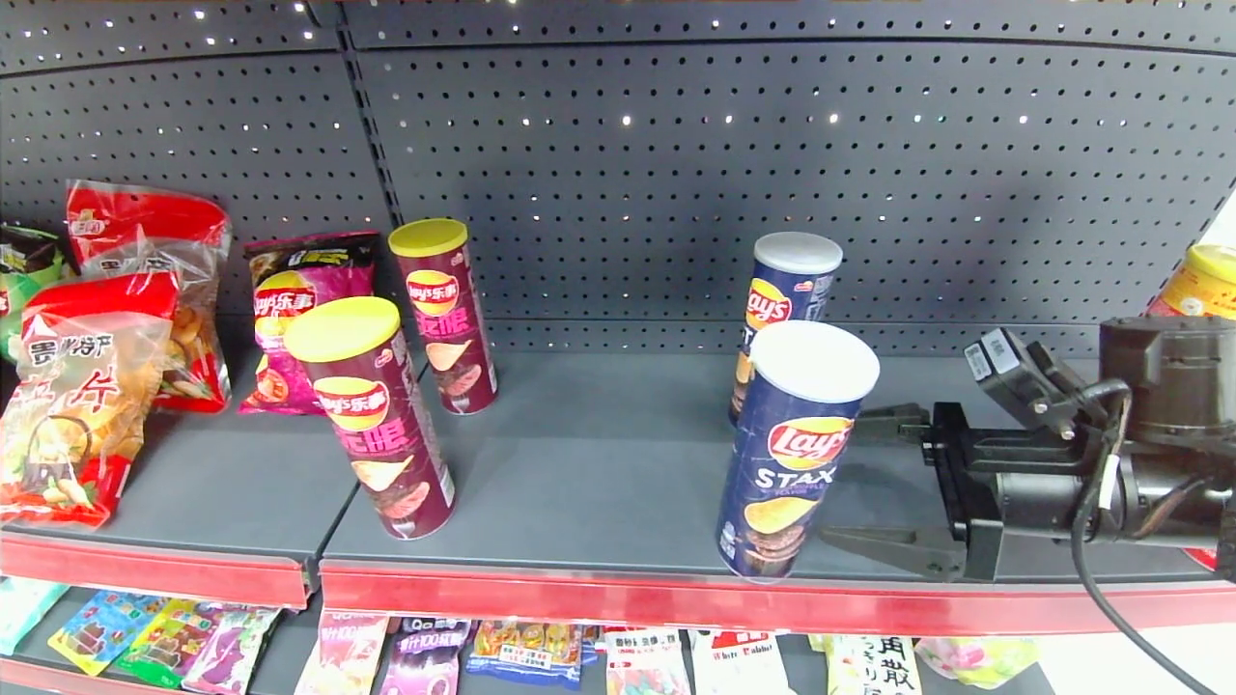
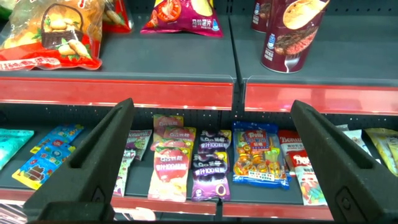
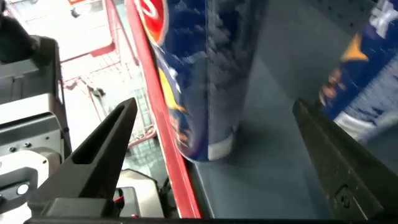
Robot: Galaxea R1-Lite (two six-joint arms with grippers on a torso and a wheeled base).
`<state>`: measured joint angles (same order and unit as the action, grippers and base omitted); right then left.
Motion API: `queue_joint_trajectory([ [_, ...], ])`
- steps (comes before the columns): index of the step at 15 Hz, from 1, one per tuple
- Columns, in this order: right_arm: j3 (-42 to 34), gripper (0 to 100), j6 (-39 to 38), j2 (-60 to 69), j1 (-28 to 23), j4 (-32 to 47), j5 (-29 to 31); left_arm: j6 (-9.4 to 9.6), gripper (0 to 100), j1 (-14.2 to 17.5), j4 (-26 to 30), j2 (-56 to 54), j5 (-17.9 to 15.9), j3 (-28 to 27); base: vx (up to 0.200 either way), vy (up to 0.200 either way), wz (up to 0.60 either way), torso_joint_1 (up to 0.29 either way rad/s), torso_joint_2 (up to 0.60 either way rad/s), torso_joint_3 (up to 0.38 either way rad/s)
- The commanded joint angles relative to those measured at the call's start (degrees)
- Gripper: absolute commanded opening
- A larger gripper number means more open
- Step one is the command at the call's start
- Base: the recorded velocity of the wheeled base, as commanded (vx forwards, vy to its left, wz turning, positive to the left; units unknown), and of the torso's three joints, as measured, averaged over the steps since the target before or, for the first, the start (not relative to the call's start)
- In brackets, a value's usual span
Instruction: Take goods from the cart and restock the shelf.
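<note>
Gaping wide: right gripper (image 1: pixel 845 475) | front blue can (image 1: pixel 787 463) just beside it, seemingly untouched; left gripper (image 2: pixel 211 106) spread, holding nothing

The front blue can (image 1: pixel 794 454) stands upright at the front edge of the grey shelf (image 1: pixel 599 454), just behind its red lip. It has a white lid and a red-and-yellow logo facing out. A second blue can (image 1: pixel 784 299) of the same kind stands upright close behind it, nearer the pegboard back. To the left, well apart from these, two maroon cans with yellow lids stand upright, one (image 1: pixel 377 415) near the front and one (image 1: pixel 446 314) farther back. The red wire cart (image 3: pixel 114 28) sits below and in front of the shelf.
</note>
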<state>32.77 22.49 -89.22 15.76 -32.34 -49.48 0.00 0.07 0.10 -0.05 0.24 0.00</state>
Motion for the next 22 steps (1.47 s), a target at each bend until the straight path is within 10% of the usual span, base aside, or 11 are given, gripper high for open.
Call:
queue_joint_trajectory([
  [1, 1.25, 100, 0.1, -1.13, 2.26, 0.0, 0.0, 0.0, 100, 0.01, -0.01, 0.05, 0.02, 0.0, 0.0, 0.0, 0.0, 0.0, 0.0, 0.0],
  [19, 4.06, 100, 0.98, -8.07, 7.53, -0.09, 5.62, 0.0, 100, 0.01, -0.01, 0.05, 0.02, 0.0, 0.0, 0.0, 0.0, 0.0, 0.0, 0.0],
  [20, 4.06, 0, 0.98, -8.16, 7.53, -0.09, 5.62, 0.0, 100, 0.01, -0.01, 0.05, 0.02, 0.0, 0.0, 0.0, 0.0, 0.0, 0.0, 0.0],
  [22, 3.88, 0, 0.89, -8.07, 7.53, 0.0, 5.62, -0.09, 100, 0.01, -0.01, 0.05, 0.02, 0.0, 0.0, 0.0, 0.0, 0.0, 0.0, 0.0],
])
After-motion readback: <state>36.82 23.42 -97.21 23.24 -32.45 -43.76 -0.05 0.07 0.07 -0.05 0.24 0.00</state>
